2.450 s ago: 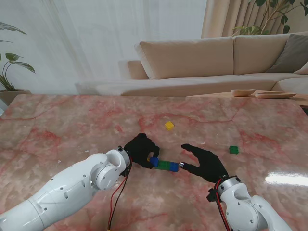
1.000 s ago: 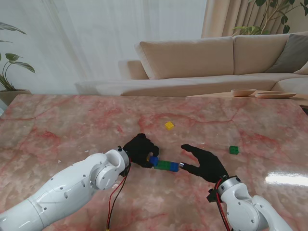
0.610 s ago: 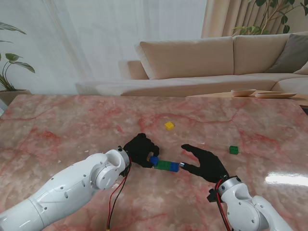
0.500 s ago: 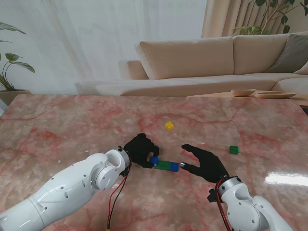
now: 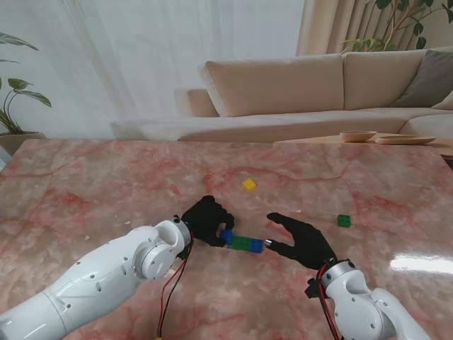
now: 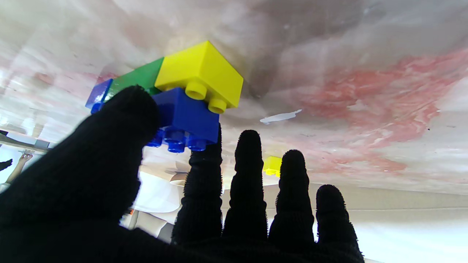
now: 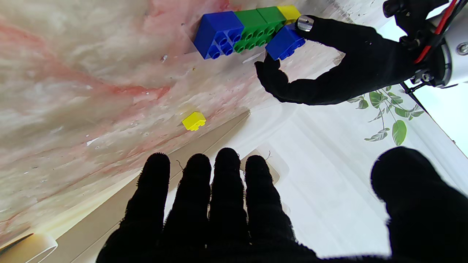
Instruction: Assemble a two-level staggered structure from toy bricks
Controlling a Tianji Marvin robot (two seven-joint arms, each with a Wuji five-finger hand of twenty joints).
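Your black-gloved left hand pinches the small blue plastic brick (atop the brick row); right hand spread, empty.

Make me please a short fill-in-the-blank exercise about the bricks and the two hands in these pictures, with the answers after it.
1. The left hand pinches a ____ brick onto the row.
2. The row's middle brick is ____.
3. The right hand holds ____.
4. The loose green brick lies to the ____ of the right hand.

Answers: blue; green; nothing; right
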